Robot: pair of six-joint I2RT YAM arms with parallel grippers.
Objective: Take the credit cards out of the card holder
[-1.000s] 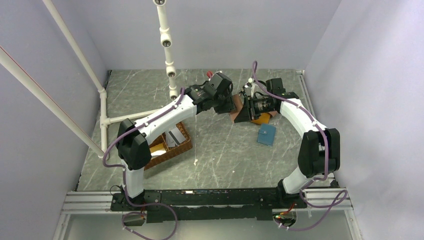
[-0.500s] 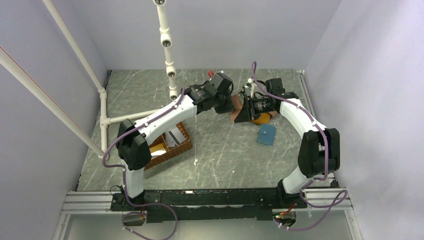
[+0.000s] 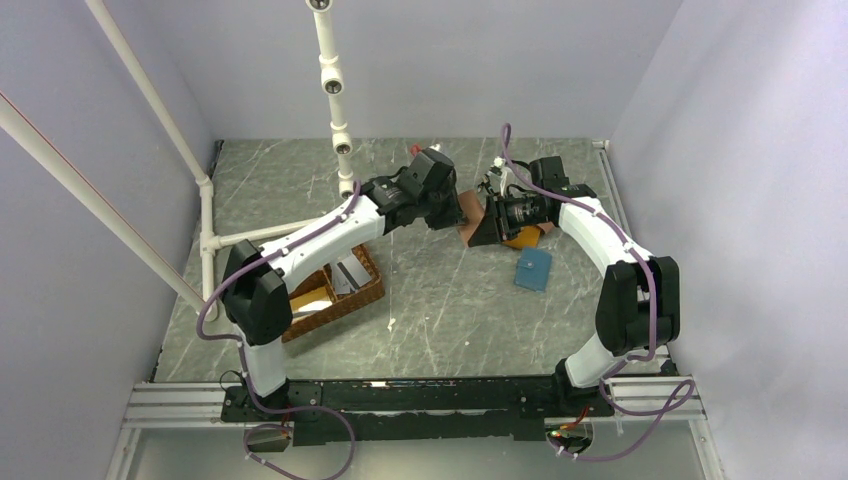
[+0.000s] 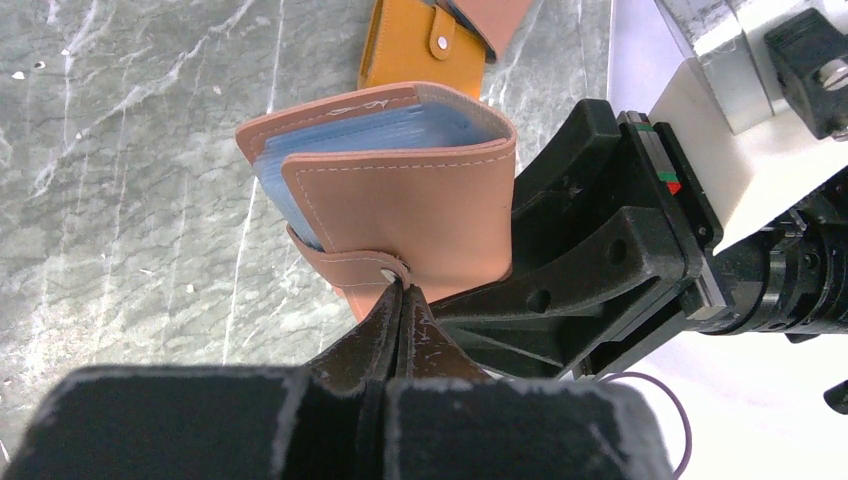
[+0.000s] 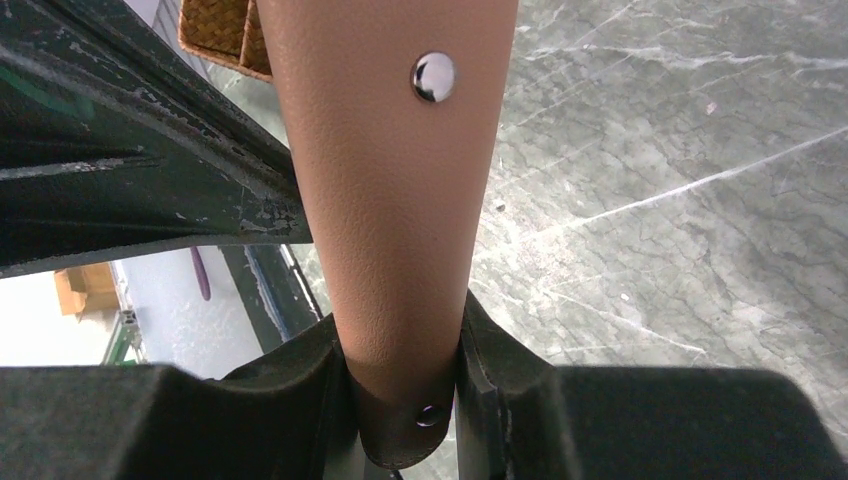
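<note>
The salmon-pink card holder (image 3: 469, 213) is held up off the table, folded, between the two arms. My right gripper (image 5: 400, 370) is shut on its folded edge, and the leather (image 5: 390, 200) fills the gap between the fingers. My left gripper (image 4: 402, 290) is shut, its tips pinched together on the end of the snap tab (image 4: 350, 268) that wraps the card holder (image 4: 420, 200). Light-blue inner pockets (image 4: 370, 135) show along the open edge. The credit cards are hidden inside. Seen from above, the left gripper (image 3: 452, 212) and the right gripper (image 3: 482, 224) meet at the holder.
An orange wallet (image 3: 525, 238) lies on the table under the right wrist, and a teal-blue wallet (image 3: 533, 269) lies nearer. A woven basket (image 3: 335, 290) sits beside the left arm. A white pipe frame (image 3: 335, 100) stands at the back left.
My left gripper has closed its fingers on the snap tab. The left arm's elbow has shifted a little to the left. The right arm and the card holder have stayed put.
</note>
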